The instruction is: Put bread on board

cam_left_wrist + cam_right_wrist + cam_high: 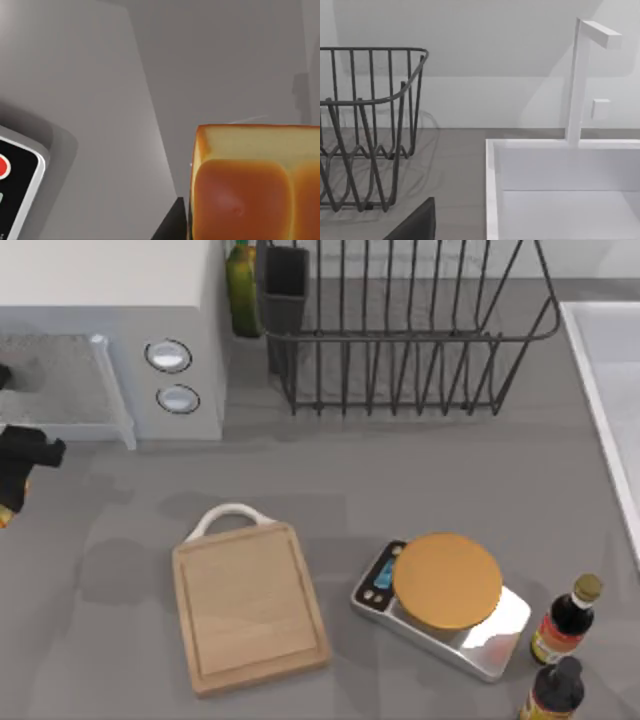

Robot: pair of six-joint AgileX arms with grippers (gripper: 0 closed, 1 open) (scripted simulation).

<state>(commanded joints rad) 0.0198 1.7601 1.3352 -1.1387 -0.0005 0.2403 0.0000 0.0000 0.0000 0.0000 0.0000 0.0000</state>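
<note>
The bread (250, 185), a golden-orange block of rolls with a glossy top and paler sides, sits close in the left wrist view against a dark finger (170, 227). In the top view my left gripper (22, 465) is at the table's far left edge, shut on the bread (6, 506), of which an orange sliver shows. The board (248, 606), light wood with a white loop handle, lies flat to the right of the gripper, nothing on it. My right arm is parked by the sink.
A silver scale (445, 608) with a round orange top stands right of the board. Two dark bottles (566, 620) stand at the front right. A microwave (120, 350), a wire dish rack (400, 330) and a white sink (560, 190) line the back and right.
</note>
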